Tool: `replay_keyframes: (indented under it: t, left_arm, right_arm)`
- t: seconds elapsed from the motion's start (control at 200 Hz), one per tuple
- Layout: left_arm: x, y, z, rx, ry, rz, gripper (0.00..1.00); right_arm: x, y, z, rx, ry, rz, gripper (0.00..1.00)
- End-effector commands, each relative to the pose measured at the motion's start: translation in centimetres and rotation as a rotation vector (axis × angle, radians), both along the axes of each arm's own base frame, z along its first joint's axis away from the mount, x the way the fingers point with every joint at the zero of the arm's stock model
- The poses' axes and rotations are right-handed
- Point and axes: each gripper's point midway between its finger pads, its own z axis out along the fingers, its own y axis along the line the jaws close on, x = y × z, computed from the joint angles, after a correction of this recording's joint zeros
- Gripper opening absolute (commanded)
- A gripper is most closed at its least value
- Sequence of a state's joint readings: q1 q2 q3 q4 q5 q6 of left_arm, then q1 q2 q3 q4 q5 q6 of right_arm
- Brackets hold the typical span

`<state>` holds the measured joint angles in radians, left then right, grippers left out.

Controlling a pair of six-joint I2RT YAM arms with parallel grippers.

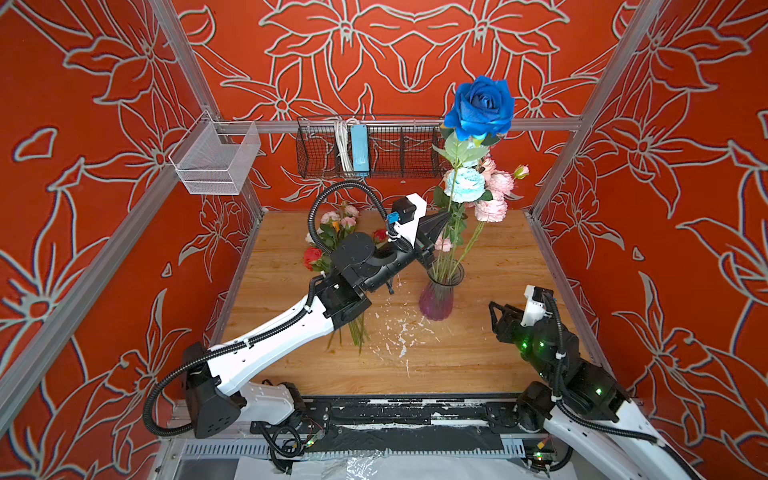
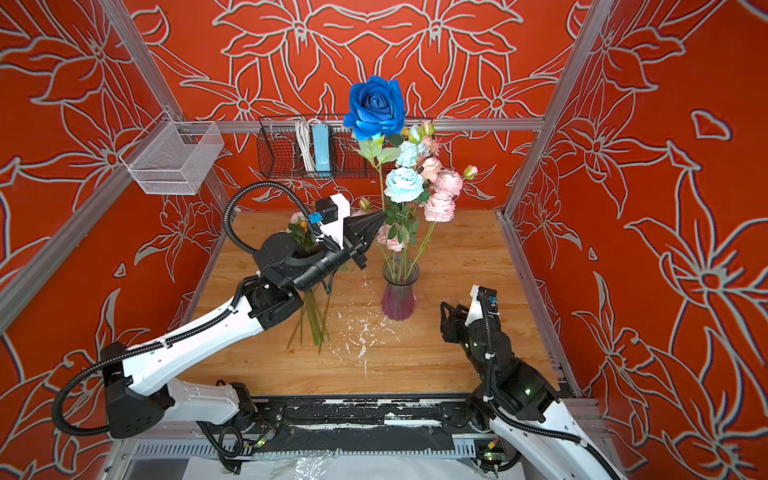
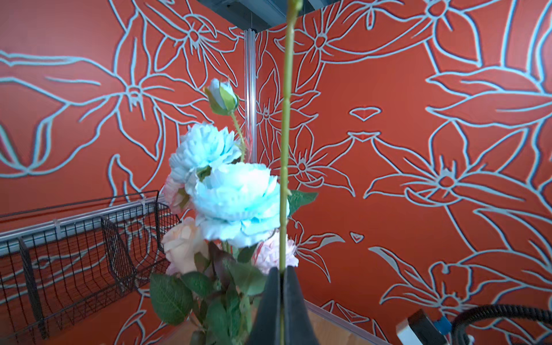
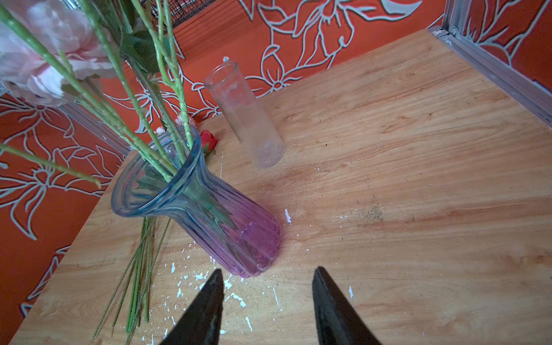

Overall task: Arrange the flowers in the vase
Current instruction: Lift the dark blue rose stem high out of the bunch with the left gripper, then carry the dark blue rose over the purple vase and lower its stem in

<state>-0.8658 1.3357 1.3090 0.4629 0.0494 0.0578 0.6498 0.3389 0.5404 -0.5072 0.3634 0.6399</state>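
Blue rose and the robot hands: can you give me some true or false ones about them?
1. The left gripper pinches the blue rose by its stem. True.
2. The right gripper holds a pink flower. False: it is open and empty.
3. The vase lies on its side. False: it stands upright on the table.
4. Loose flowers lie on the table. True.
5. The vase is empty. False: flower stems stand in it.
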Motion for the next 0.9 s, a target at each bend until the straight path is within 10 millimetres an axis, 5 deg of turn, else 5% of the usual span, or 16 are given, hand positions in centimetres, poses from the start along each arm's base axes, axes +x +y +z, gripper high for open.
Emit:
replay_keyframes:
  t: [0.0, 0.14, 0.425, 0.6, 0.896]
  left_arm:
    - [-0.9, 0.0, 3.5, -0.026, -0.101, -0.008, 0.00]
    - [0.8, -0.9, 2.5, 0.011, -0.103, 0.045, 0.00]
    - [3.6, -2.4, -3.8, 0.051, 0.054, 0.075, 0.00]
    - [4.3, -1.9, -8.5, 0.055, 0.183, 0.103, 0.00]
    - [4.7, -2.5, -13.1, 0.066, 0.299, 0.080, 0.01]
  right_arm:
    - [0.3, -0.4, 1.0, -0.008, -0.037, -0.025, 0.50]
    - [0.4, -0.4, 1.0, -0.019, -0.044, -0.025, 0.50]
    - [0.6, -0.3, 0.9, -0.039, -0.043, -0.019, 0.50]
    - [0.8, -0.2, 0.7, -0.039, -0.037, -0.023, 0.50]
    - [1.2, 0.5, 0.3, -0.027, -0.011, -0.008, 0.51]
